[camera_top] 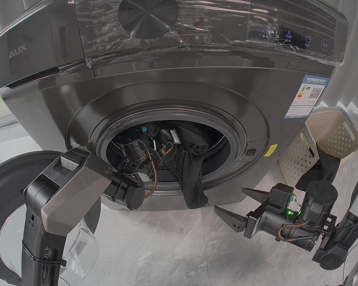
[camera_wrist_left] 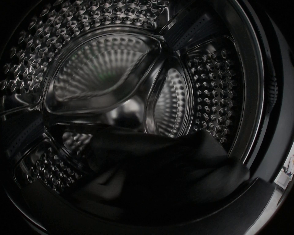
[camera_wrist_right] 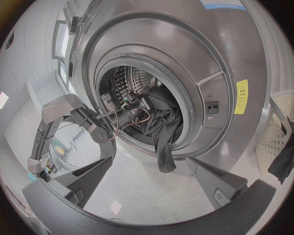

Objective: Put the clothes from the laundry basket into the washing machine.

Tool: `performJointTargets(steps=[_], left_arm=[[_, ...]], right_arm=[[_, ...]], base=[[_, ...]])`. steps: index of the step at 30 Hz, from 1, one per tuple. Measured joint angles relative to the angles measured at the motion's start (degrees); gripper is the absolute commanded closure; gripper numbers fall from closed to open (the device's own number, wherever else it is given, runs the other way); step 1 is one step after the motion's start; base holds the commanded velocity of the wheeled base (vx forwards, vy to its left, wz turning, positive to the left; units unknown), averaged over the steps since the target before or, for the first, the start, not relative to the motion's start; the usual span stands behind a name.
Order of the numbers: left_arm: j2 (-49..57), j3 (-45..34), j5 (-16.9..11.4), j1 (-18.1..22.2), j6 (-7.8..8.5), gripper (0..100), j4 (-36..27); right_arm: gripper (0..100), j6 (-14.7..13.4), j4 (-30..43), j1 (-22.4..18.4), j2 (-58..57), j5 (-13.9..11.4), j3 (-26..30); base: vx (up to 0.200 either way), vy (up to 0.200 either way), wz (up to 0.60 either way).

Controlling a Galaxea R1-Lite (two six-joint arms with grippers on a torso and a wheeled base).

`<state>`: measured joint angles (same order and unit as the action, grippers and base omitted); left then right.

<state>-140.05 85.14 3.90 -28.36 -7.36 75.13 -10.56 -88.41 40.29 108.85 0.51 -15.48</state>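
left claw (camera_top: 167, 140): deep in the drum (camera_wrist_left: 214, 91), past the port's rim; cannot tell whether it is open or closed.
right claw (camera_top: 230, 200): spread wide, holding nothing, over bare floor (camera_top: 171, 244) just below the port's lower right edge.
black garment (camera_top: 192, 176): partly in the drum, one end hanging out over the lower lip of the washing machine (camera_top: 241, 119).
laundry basket (camera_top: 336, 134): right of the machine, a dark cloth (camera_top: 322, 166) draped over its near rim.
door (camera_top: 3, 188): swung fully open to the left.
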Motion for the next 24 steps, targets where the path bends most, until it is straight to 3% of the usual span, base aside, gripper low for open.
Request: performJointTargets(steps=[8,18,19,24], left_arm=[[2.3,-7.1,-0.5,-1.0,-2.00,0,-2.5],[3.3,-15.8,-4.7,-3.8,-1.89,0,-6.4],[3.0,-15.9,-4.8,-4.0,-1.66,100,-6.5],[1.2,-15.7,-4.9,-4.3,-0.38,100,-6.6]], right_arm=[[0,0.1,0.0,0.3,0.0,0.0,-0.1],[0,0.2,0.0,0.6,0.1,0.0,-0.2],[0,0.2,0.0,0.6,0.1,0.0,-0.2],[0,0.2,0.0,0.9,0.1,0.0,-0.3]], base=[[0.000,0.000,0.00],[0.000,0.000,0.00],[0.000,0.000,0.00],[0.000,0.000,0.00]])
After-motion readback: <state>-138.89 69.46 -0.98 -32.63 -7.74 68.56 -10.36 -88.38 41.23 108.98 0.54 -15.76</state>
